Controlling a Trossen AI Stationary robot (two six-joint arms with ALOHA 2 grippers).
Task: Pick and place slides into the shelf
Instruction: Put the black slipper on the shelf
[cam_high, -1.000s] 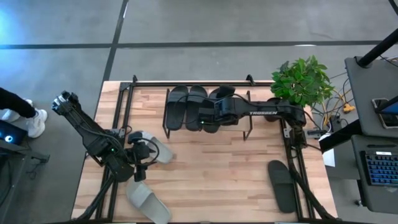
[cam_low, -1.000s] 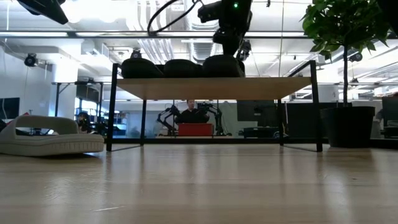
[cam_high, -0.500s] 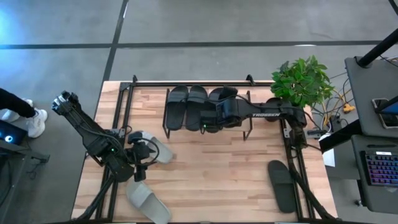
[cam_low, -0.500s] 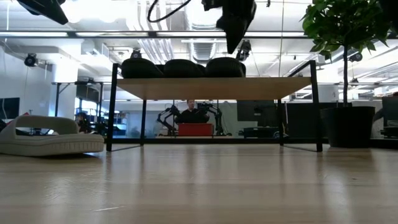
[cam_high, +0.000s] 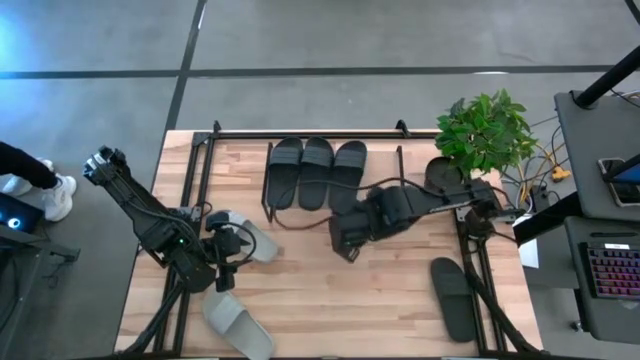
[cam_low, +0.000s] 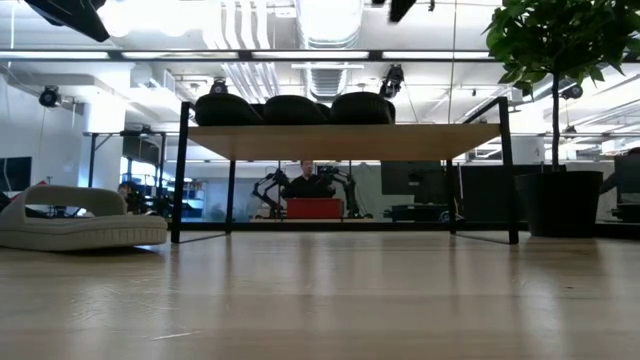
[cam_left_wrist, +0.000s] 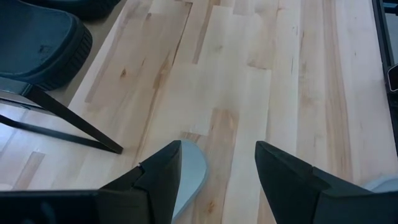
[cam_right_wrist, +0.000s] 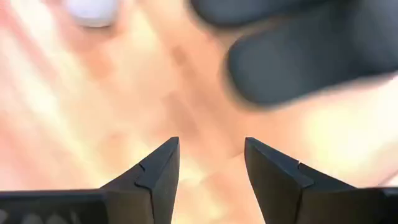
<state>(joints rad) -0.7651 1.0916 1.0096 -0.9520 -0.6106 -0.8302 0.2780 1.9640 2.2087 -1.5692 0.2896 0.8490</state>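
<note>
High view: right tool (cam_high: 346, 240) now off the shelf (cam_high: 398, 190), released, empty; third dark slide (cam_high: 349, 160) left there.

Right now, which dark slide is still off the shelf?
The dark slide lying alone on the table near the right front corner; the other three dark ones sit side by side on the shelf.

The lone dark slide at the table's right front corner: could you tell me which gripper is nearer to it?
The right. The right gripper hangs over mid-table, inboard of the dark slide. The left gripper sits across the table by a light grey slide.
</note>
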